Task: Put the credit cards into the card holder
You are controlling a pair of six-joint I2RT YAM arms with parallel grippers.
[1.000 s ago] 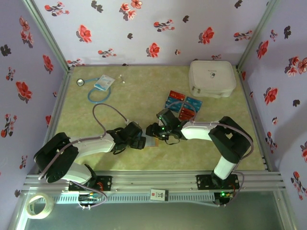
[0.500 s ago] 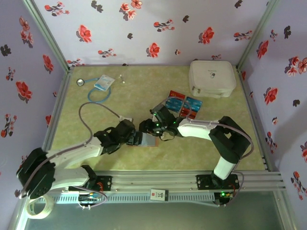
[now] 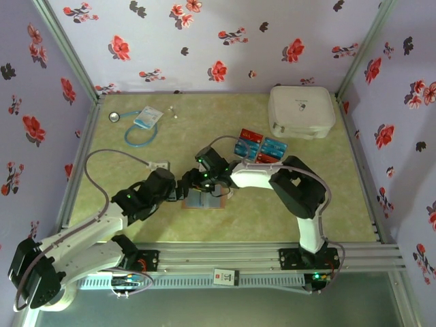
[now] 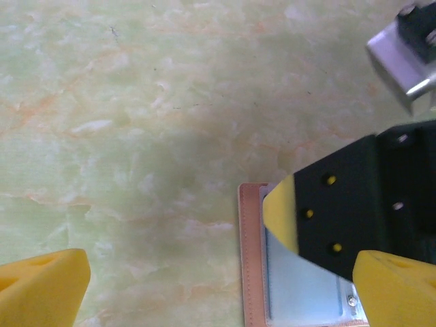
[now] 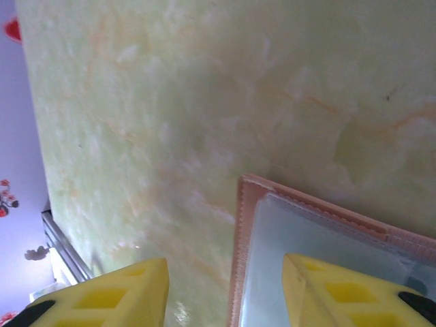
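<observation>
The left gripper (image 4: pixel 221 289) stands spread wide with nothing between its yellow pads (image 4: pixel 41 289). One pad hangs over bare table (image 4: pixel 136 102) to the left of the card holder (image 4: pixel 248 259), the other over the holder's clear pocket. The right gripper (image 5: pixel 225 293) is about half spread and empty, straddling the holder's pink stitched edge; whether its pad touches the pocket is hard to tell. The holder lies flat, pocket side up, under both grippers. The credit cards (image 3: pixel 259 148) lie clustered beyond the holder to its right, well apart from it. A white case (image 3: pixel 301 112) sits farther from the holder, past the cards.
</observation>
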